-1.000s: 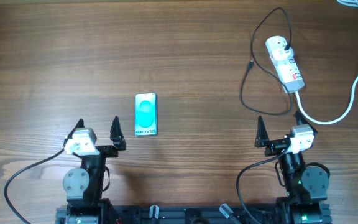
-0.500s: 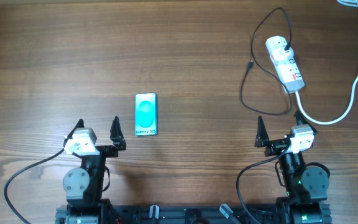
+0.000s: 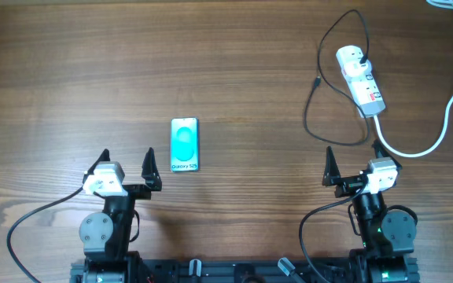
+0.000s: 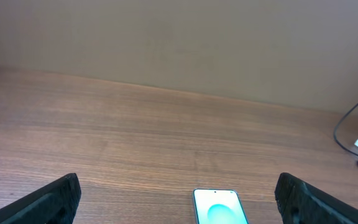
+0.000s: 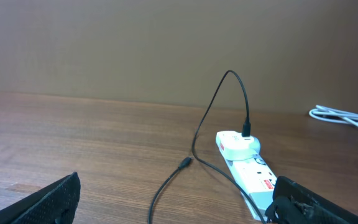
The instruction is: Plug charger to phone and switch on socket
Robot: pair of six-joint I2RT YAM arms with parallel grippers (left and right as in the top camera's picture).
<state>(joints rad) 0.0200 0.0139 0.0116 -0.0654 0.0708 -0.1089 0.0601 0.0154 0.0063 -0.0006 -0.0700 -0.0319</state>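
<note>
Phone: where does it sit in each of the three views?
Overhead: phone left of centre, ahead of the left hand.
Left wrist: bottom edge, right of middle, partly cut off.
Right wrist: not clearly in it.
Shared landmark: the charger cable's loose tip, in all three.

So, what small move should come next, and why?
Probably the left pincer should reach forward to the phone. The phone lies loose on the table, far from the charger tip, and this pincer is open, empty and the nearer one.
</note>
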